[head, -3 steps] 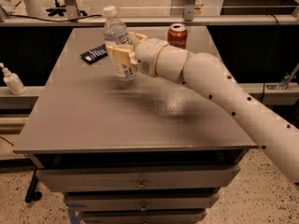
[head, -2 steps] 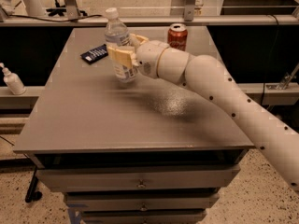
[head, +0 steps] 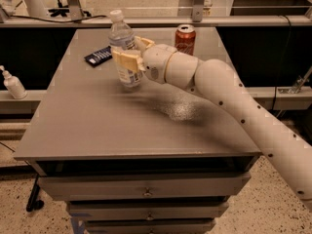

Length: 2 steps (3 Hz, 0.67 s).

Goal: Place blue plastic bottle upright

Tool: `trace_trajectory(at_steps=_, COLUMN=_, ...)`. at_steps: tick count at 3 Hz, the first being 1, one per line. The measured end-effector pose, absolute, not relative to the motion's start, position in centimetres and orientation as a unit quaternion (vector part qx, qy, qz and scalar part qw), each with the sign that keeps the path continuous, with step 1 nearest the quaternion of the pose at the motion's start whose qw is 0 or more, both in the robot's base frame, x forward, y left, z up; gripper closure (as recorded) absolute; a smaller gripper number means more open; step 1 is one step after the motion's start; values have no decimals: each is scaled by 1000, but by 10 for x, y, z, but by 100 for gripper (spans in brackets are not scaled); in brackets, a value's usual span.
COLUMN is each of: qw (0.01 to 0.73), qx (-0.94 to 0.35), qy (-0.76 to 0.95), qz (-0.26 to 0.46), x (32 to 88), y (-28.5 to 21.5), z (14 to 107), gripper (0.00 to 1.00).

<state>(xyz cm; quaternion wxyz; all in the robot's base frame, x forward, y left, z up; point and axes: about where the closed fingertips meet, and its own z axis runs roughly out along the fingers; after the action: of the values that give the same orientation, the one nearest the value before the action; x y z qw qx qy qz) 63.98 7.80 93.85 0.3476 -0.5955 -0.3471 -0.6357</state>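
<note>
The blue plastic bottle [head: 124, 52] is clear with a white cap and a white and light-blue label. It stands nearly upright on the grey table [head: 97, 126], left of centre toward the back, its top leaning slightly left. My gripper [head: 129, 53] reaches in from the right on a white arm. Its tan fingers [head: 126, 60] sit on either side of the bottle's middle, shut on it.
A red soda can [head: 185, 39] stands at the back of the table, right of the bottle. A dark flat packet [head: 99, 56] lies at the back left. A white pump dispenser bottle [head: 12, 83] stands on a ledge left of the table. Drawers run below the table's front edge.
The bottle and gripper have shifted slightly; the bottle stays held near upright in about the same spot on the table.
</note>
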Motion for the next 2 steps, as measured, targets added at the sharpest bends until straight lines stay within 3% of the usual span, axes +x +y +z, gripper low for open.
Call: trace_trajectory(at_steps=2, qw=358, qx=-582, qy=-347, qz=-642, x=635, y=75, z=936, gripper=100)
